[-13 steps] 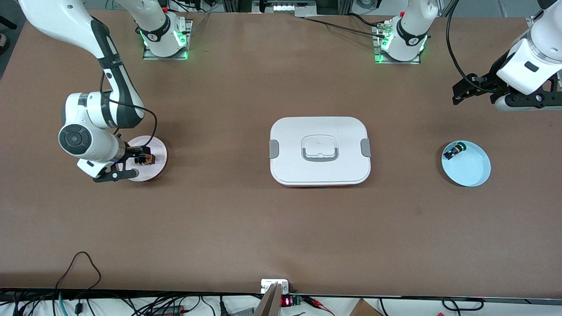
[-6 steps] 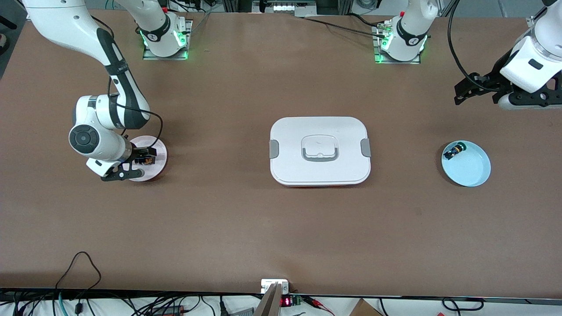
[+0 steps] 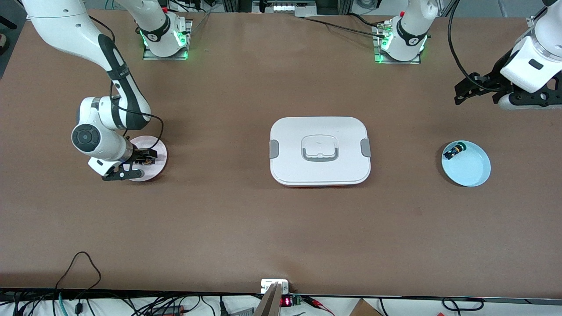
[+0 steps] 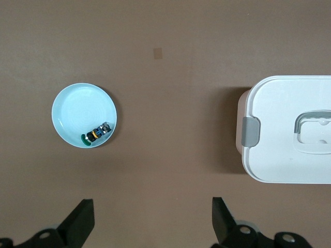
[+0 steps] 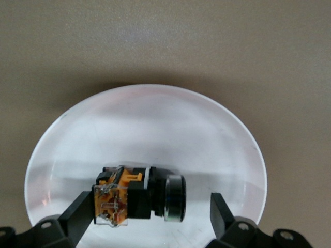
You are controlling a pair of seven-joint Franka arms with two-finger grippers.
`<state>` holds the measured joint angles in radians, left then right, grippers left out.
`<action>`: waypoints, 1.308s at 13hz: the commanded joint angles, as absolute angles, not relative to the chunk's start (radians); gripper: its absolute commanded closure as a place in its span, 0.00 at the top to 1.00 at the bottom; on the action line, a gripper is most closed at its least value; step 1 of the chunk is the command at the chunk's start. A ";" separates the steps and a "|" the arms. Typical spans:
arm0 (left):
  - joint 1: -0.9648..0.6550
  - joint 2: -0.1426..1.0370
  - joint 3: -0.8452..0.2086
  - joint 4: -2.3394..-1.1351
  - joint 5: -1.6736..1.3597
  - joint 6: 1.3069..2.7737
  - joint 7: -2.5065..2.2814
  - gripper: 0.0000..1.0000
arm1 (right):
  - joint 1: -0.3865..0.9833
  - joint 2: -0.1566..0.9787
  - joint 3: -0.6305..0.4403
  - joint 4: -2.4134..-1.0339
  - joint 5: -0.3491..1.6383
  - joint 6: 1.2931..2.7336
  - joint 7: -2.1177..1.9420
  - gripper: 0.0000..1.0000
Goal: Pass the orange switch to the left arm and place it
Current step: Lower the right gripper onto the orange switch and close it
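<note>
Right pincer (image 3: 142,159) sits low over the pink plate (image 3: 158,149) at the middle left of the front frame, its fingers (image 5: 77,212) spread apart on either side of the orange switch (image 5: 137,194) without touching it. Left pincer (image 3: 465,90) hangs at the upper right of the front frame over bare brown tabletop (image 3: 281,228), fingers (image 4: 83,222) wide open and holding nothing; that arm waits.

By size, the tabletop fills nearly the whole front frame. The white box (image 3: 319,150) with grey side clips and a recessed handle lies at the centre, between the two plates and well apart from both. At the middle right of the frame lies the pale blue plate (image 3: 472,169), with a green-capped switch (image 3: 452,152) resting inside near its rim. The pink plate is next. The orange switch lies on its side on the pink plate, between the right pincer's fingers.
</note>
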<state>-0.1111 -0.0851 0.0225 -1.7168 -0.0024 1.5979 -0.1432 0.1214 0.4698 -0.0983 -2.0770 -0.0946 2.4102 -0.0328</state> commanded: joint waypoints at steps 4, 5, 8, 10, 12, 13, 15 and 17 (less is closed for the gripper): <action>-0.115 -0.074 0.023 -1.692 0.015 1.585 -0.153 1.00 | 0.112 0.456 -0.092 -2.129 -0.081 2.468 0.010 1.00; -0.115 -0.074 0.023 -1.692 0.015 1.586 -0.153 1.00 | 0.109 0.454 -0.092 -2.128 -0.081 2.468 0.014 1.00; -0.115 -0.074 0.023 -1.692 0.015 1.585 -0.152 1.00 | 0.121 0.454 -0.091 -2.126 -0.081 2.464 0.018 0.99; -0.115 -0.074 0.023 -1.692 0.015 1.585 -0.153 1.00 | 0.117 0.456 -0.091 -2.126 -0.083 2.464 0.012 0.87; -0.115 -0.074 0.023 -1.692 0.015 1.585 -0.153 1.00 | 0.118 0.456 -0.091 -2.126 -0.083 2.464 0.008 0.67; -0.117 -0.074 0.023 -1.692 0.015 1.585 -0.153 1.00 | 0.118 0.456 -0.091 -2.126 -0.083 2.464 0.008 0.57; -0.118 -0.074 0.021 -1.692 0.015 1.583 -0.153 1.00 | 0.118 0.456 -0.087 -2.125 -0.083 2.459 0.017 0.42; -0.118 -0.074 0.021 -1.692 0.015 1.583 -0.153 1.00 | 0.110 0.451 -0.084 -2.117 -0.072 2.416 0.014 0.31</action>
